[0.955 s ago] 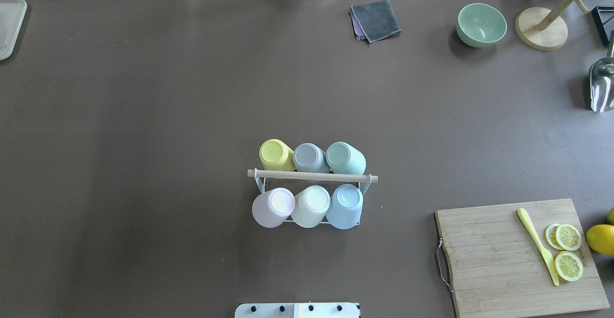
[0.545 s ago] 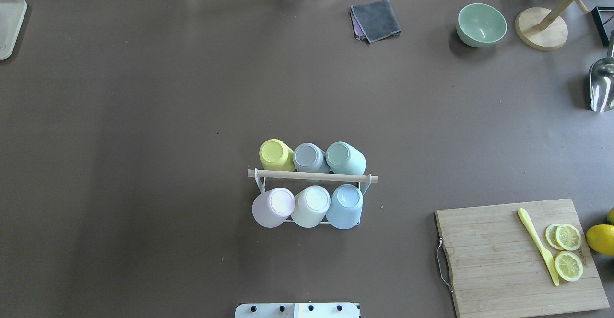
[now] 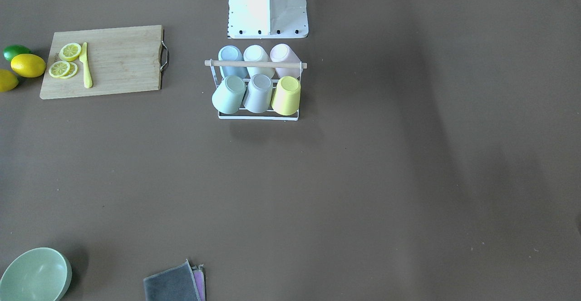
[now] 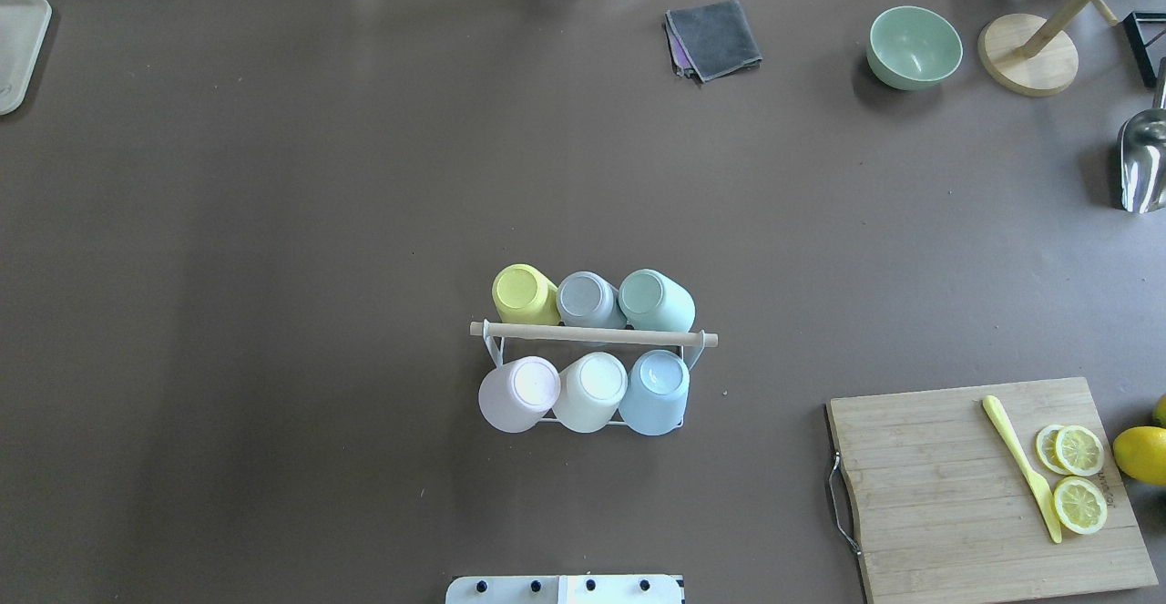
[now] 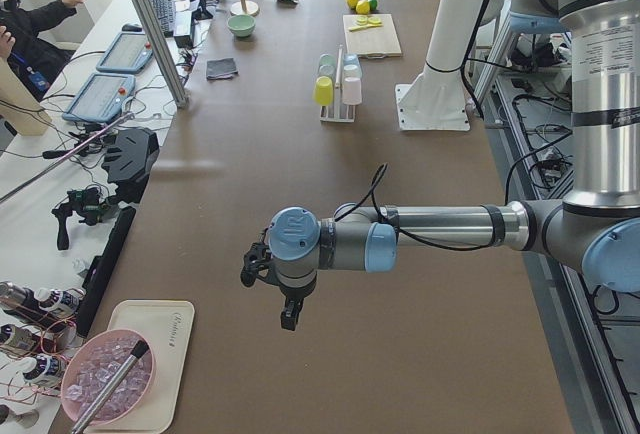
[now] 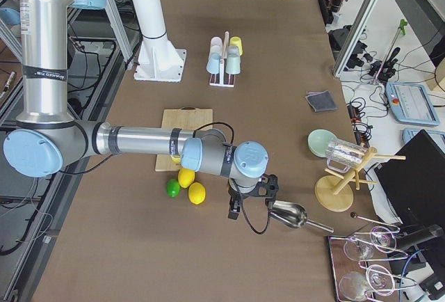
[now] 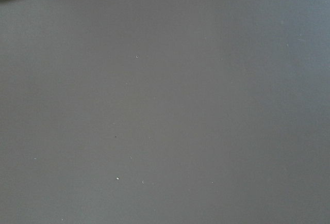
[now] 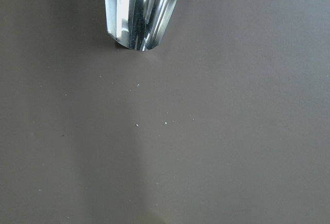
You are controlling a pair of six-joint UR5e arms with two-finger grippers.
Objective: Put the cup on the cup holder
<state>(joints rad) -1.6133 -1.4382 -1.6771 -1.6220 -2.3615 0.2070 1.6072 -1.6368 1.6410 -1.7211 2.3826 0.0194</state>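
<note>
The cup holder (image 4: 592,335), a white wire rack with a wooden rod on top, stands at the table's middle near the robot base; it also shows in the front-facing view (image 3: 254,64). Several upturned cups sit on it in two rows: yellow (image 4: 521,292), grey (image 4: 588,299) and mint (image 4: 654,301) behind the rod, pink (image 4: 519,393), white (image 4: 592,391) and blue (image 4: 658,391) in front. My left gripper (image 5: 283,304) hangs over bare table far left of the rack. My right gripper (image 6: 236,211) hangs far right, beside a metal scoop. I cannot tell whether either is open or shut.
A wooden cutting board (image 4: 947,495) with lemon slices and a yellow knife lies at the front right, with lemons beside it. A green bowl (image 4: 914,46), a grey cloth (image 4: 713,37), a wooden stand (image 4: 1027,53) and the metal scoop (image 4: 1143,162) are far right. A tray (image 4: 18,48) is far left.
</note>
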